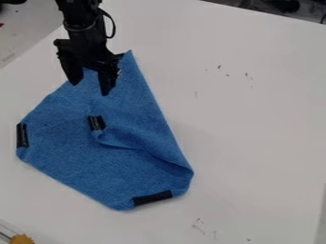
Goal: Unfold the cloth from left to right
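Hand (90, 87) inspected: we find it released, its two fingers apart over the upper part of the blue cloth (70, 152). We record the cloth on the white tabletop (255, 124), nearer the left edge than the right. Its right portion is folded inward, giving a long straight fold on the side towards the right edge. We count three black strips: one (23, 135) at the cloth's left corner, one (96, 123) near its middle, and one (153, 198) along its lower side. We also note small dark marks on the tabletop.
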